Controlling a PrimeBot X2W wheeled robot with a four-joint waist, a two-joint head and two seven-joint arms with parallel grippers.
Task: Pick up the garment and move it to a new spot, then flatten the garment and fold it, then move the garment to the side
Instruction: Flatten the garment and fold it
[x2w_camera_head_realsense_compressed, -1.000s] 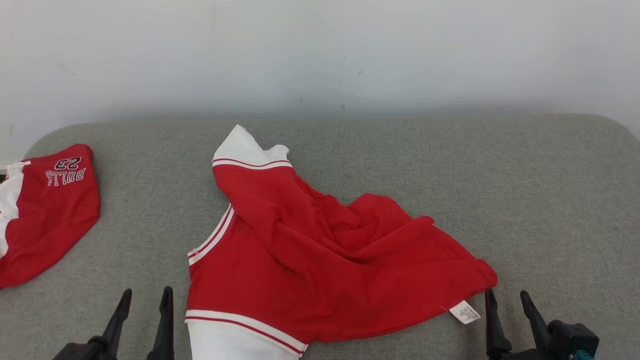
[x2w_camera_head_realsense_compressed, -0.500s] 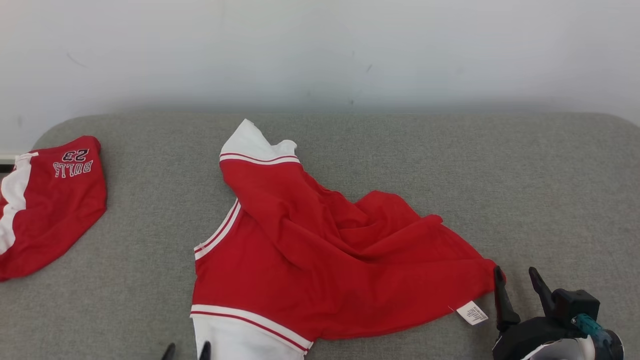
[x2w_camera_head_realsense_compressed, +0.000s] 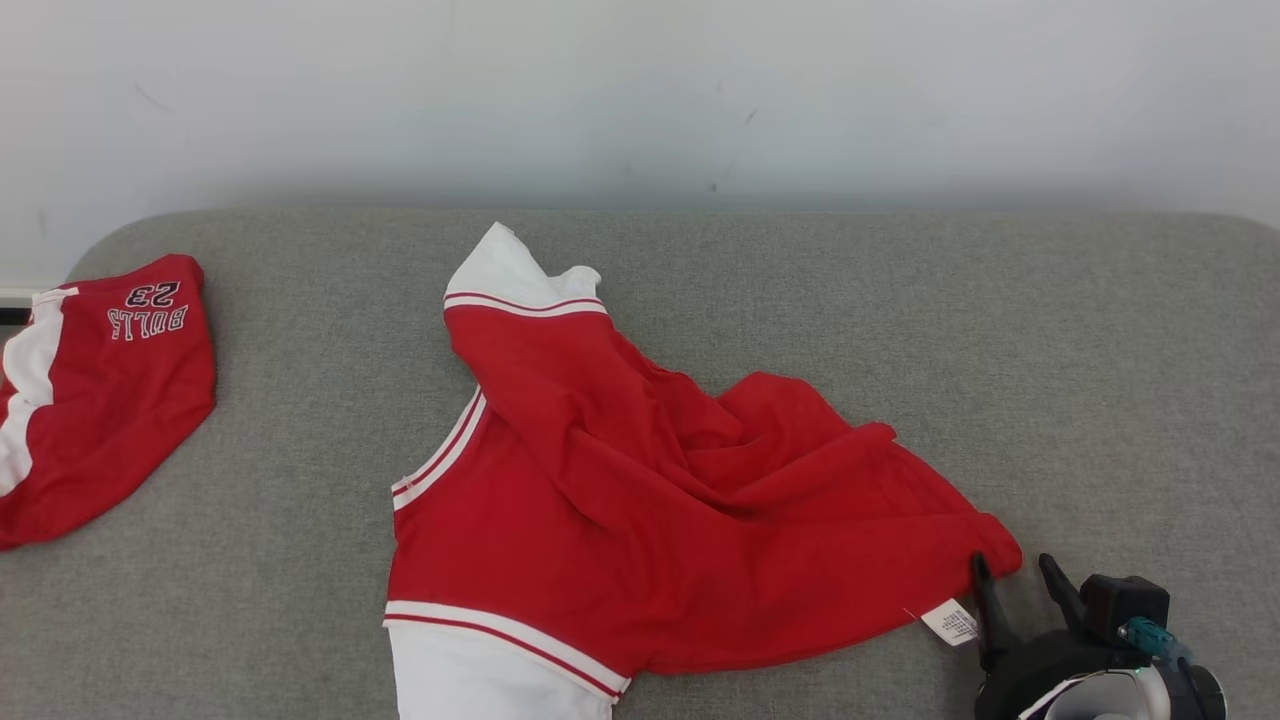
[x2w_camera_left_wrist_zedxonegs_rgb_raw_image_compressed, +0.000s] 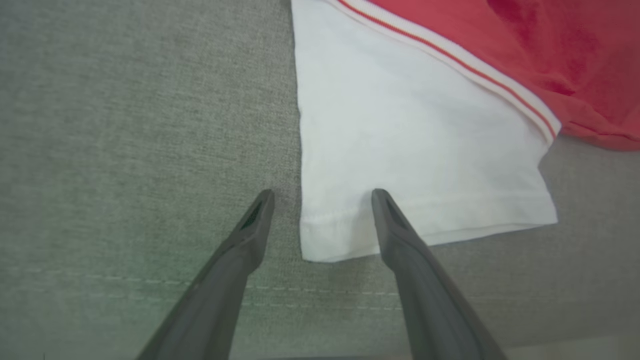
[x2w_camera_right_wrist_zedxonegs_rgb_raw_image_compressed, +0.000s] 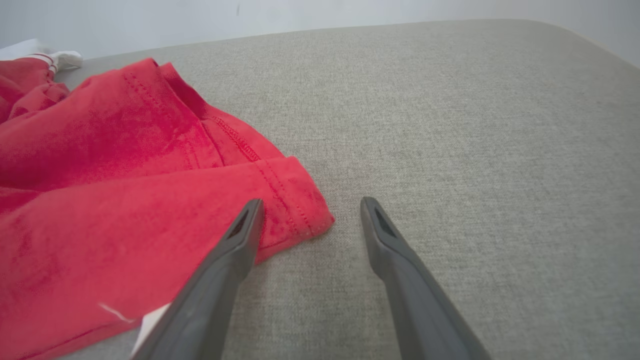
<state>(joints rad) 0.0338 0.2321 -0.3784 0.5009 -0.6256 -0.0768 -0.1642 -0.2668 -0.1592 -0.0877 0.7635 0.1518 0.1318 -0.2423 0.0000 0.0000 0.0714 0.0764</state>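
Garment: the garment (x2w_camera_head_realsense_compressed: 640, 500) lay crumpled near the middle of the counter (x2w_camera_head_realsense_compressed: 1100, 350), bright red, with loose folds bunched across its middle.
White panels: one white panel (x2w_camera_head_realsense_compressed: 505, 270) lay at the garment's far end, bordered by striped trim (x2w_camera_head_realsense_compressed: 525, 303) in red and white. Another lay at the near edge, below a like band.
Tag: a small white tag (x2w_camera_head_realsense_compressed: 952, 622) hung from the near right hem, just beside the right claw.
Left claw: the left claw (x2w_camera_left_wrist_zedxonegs_rgb_raw_image_compressed: 322, 195) was released, its two dark fingers spread wide and holding nothing. In the left wrist view it straddled the near corner of the white cloth, with one finger over bare counter just beside the cloth's edge and the other over the stitched hem. Whether the tips touched the cloth could not be told.
Right claw: the right claw (x2w_camera_head_realsense_compressed: 1012, 565) was released as well, fingers wide apart, at the garment's right corner. In the right wrist view one finger stood over the red hem and the other over bare counter, with the folded corner lying between them, ungripped.
Second red piece: a second red piece (x2w_camera_head_realsense_compressed: 100, 420) with a white band lay at the counter's far left, well apart from the garment. Its lettering (x2w_camera_head_realsense_compressed: 148, 310) read "BULLS 23" upside down in the head view.
Wall: a pale wall (x2w_camera_head_realsense_compressed: 640, 90) with a few small dark marks stood behind the counter.
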